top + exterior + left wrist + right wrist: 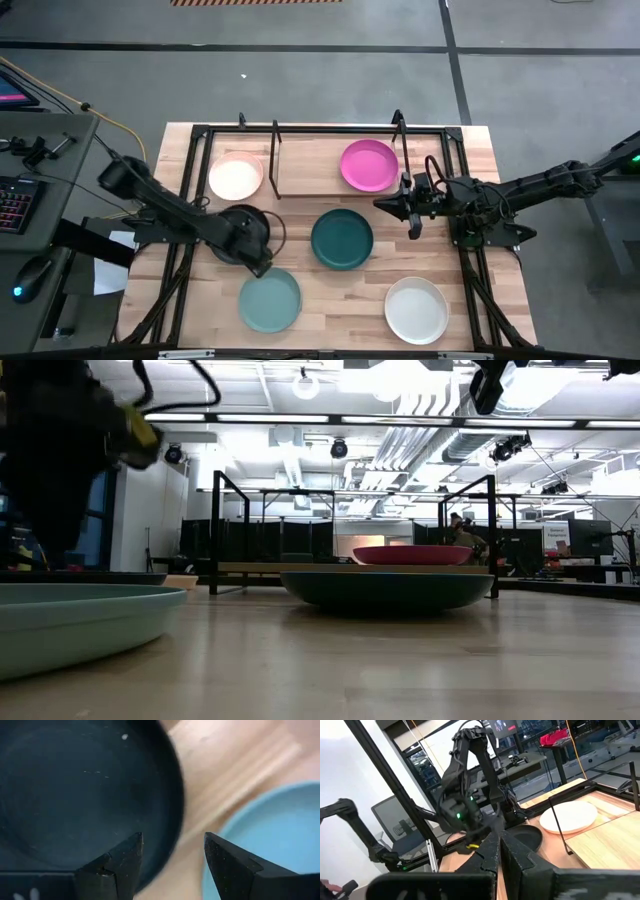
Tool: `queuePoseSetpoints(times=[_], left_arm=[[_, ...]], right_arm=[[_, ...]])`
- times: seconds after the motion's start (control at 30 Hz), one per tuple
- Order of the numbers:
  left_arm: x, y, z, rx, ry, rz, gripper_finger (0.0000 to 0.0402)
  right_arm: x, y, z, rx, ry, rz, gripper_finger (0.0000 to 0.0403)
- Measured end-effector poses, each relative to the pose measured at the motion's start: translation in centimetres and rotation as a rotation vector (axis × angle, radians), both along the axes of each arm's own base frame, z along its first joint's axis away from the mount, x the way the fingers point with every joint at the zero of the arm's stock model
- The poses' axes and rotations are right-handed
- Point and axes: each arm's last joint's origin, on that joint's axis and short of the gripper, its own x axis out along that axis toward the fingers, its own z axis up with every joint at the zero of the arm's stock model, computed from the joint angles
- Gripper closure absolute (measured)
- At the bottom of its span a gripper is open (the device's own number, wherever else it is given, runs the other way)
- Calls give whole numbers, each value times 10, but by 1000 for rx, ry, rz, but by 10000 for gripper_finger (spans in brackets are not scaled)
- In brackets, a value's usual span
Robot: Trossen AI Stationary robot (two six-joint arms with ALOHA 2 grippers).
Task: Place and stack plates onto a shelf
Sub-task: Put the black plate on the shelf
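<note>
Six plates show six colours: pale pink (236, 177), magenta (368, 165), dark teal (342, 239), light teal (269, 301), white (416, 310) and black (243, 225). The shelf (276, 160) is thin black rod over a light wooden board. The desk (340, 295) is pale wood with streaked grain, edged by a black frame (456, 155). Both arms are dark, and the left hand (172, 852) has dark fingers. The floor (300, 80) is grey, with an orange-and-black striped patch at its far edge.

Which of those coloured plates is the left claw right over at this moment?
The black plate. The open left gripper straddles its rim, with the light teal plate just beside; the other four plates lie farther away.
</note>
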Motion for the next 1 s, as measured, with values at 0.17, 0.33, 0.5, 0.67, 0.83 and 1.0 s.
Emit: queuePoseSetpoints(times=[0.17, 0.33, 0.5, 0.67, 0.83, 1.0], left_arm=[[6, -2, -16, 36, 38, 47, 200], [9, -2, -26, 59, 77, 51, 200], [12, -3, -36, 78, 98, 53, 200], [15, -4, -41, 72, 113, 36, 229], [13, -1, -33, 34, 109, -4, 328], [3, 4, -5, -66, 65, -140, 388]], right_arm=[[0, 0, -1, -1, 6, -4, 403], [0, 0, -1, -3, 15, -5, 403], [0, 0, -2, -4, 23, -5, 403], [0, 0, -2, -4, 22, -5, 403], [0, -1, -2, -4, 23, -28, 403], [0, -2, -2, -6, 26, -50, 403]])
